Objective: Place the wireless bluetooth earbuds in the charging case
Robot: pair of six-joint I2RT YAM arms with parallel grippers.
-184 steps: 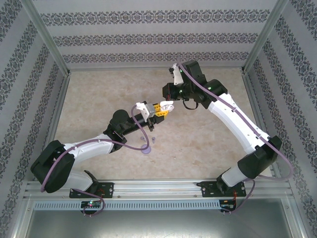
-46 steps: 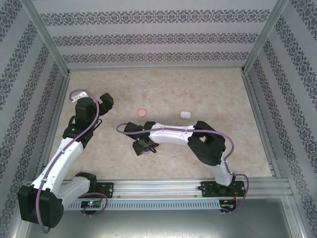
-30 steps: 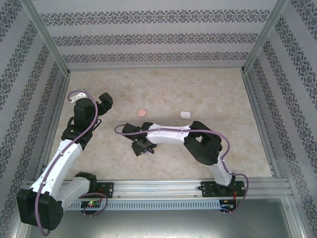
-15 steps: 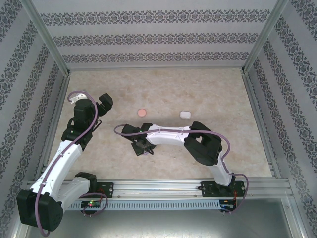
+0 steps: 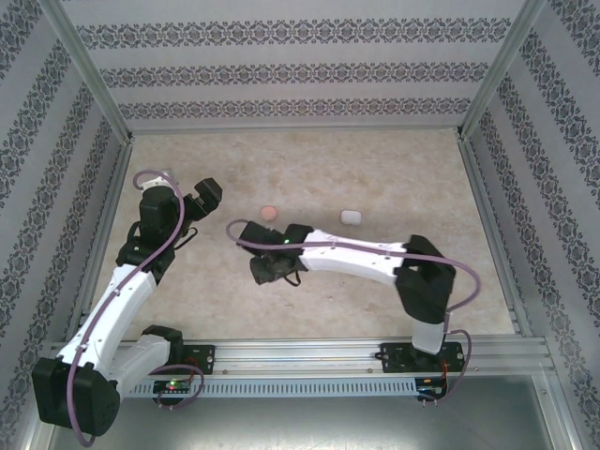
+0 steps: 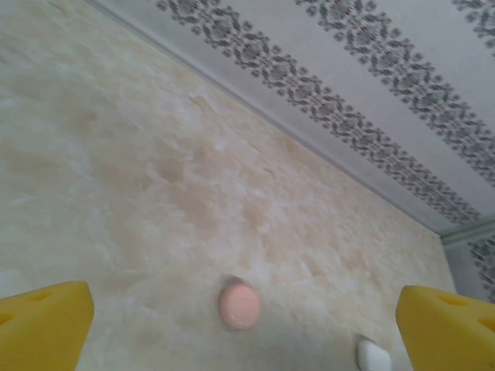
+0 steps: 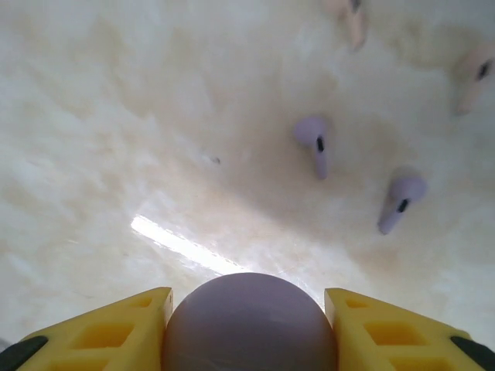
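Currently the rounded purple charging case (image 7: 249,336), pinched by the right gripper (image 7: 247,300), could be squeezed out; the left gripper (image 5: 208,195) is spread.

The purple case (image 7: 249,325) runs off the right wrist view's bottom edge, and two pinkish earbuds (image 7: 354,27) are clipped by its top and right edges.

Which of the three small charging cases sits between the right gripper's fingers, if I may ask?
The round purple plastic case, pinched by the right gripper; the round pink case and the white case lie free on the table.
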